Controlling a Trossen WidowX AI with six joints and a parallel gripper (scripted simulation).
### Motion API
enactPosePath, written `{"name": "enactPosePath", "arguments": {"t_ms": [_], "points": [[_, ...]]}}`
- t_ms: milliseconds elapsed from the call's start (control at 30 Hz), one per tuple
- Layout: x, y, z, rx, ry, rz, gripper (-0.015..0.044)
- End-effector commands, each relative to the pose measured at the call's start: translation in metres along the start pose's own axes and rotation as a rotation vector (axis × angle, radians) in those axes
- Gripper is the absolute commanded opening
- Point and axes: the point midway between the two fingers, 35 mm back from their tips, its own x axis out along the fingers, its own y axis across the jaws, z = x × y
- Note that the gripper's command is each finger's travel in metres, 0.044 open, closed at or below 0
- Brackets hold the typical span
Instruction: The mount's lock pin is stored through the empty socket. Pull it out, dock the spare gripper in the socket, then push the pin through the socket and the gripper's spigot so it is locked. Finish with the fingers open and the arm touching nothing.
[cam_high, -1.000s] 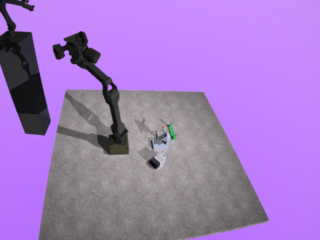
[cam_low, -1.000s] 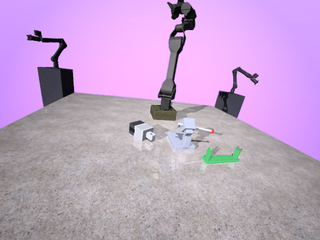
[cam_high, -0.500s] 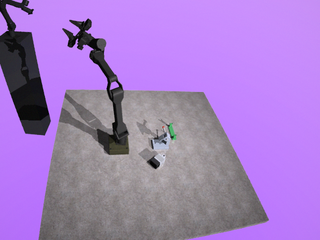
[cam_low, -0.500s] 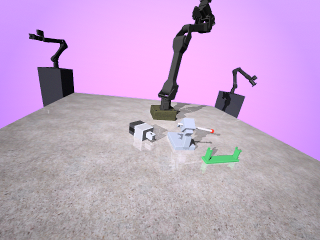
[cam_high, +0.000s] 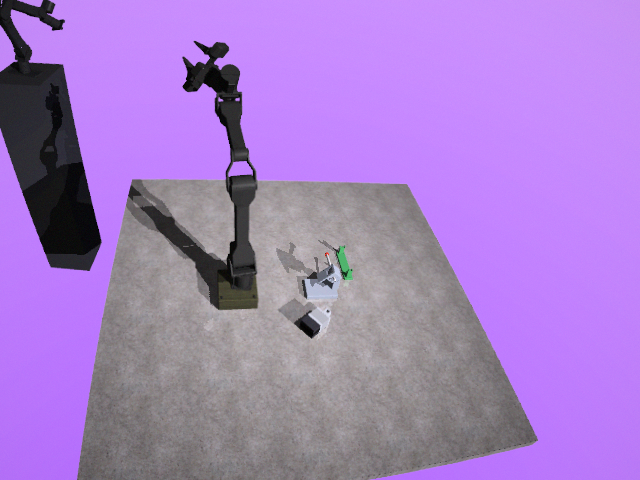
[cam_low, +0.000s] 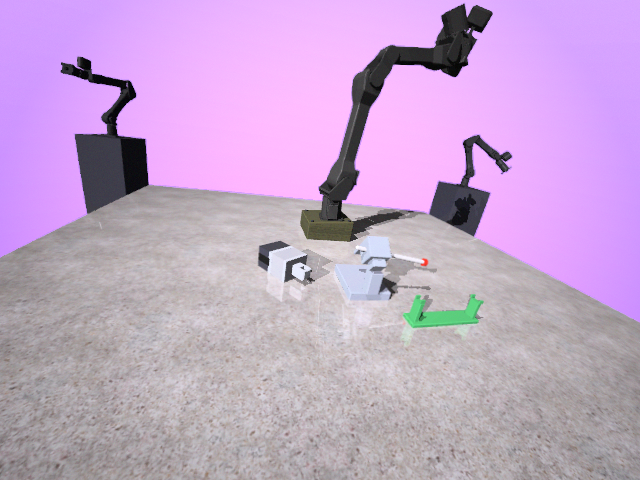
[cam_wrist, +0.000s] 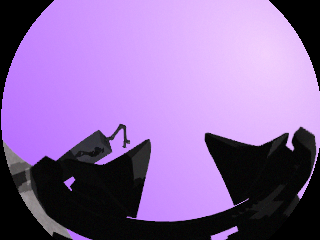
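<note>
One lock pin (cam_high: 327, 257) (cam_low: 410, 257), red-tipped, runs through the socket of the grey mount (cam_high: 320, 290) (cam_low: 375, 281); in the exterior view its red end points right. Spare gripper (cam_high: 315, 321) (cam_low: 283, 261) lies left of mount, undocked. Green cradle (cam_high: 344, 262) (cam_low: 444, 318) sits right and nearer, pin not in it. Arm (cam_high: 241, 217) (cam_low: 354, 129) raised at far side, gripper (cam_high: 189, 50) (cam_low: 464, 38) (cam_wrist: 178, 140) high, fingers spread, nothing between; exterior view of fingertips poor, probably angled away.

In the exterior view, a dark arm (cam_low: 128, 91) on a block (cam_low: 99, 173) stands at ten o'clock. Another arm (cam_high: 16, 37) (cam_low: 468, 157) (cam_wrist: 123, 131) on a pedestal (cam_high: 31, 139) (cam_low: 443, 200) (cam_wrist: 101, 138) stands at two; a green bracket (cam_high: 343, 262) (cam_low: 444, 317) sits at four.
</note>
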Motion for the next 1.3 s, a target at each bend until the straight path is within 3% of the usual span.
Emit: {"name": "enactPosePath", "arguments": {"t_ms": [0,300,667,967,1267], "points": [[-0.021,0.0,-0.053,0.016,0.174,0.025,0.03],[-0.116,-0.006,-0.179,0.076,0.645,0.079,0.03],[-0.287,-0.005,-0.271,0.207,1.207,0.139,0.03],[-0.44,0.009,-0.281,0.384,1.633,0.197,0.03],[-0.575,0.036,-0.235,0.646,1.998,0.271,0.03]]}}
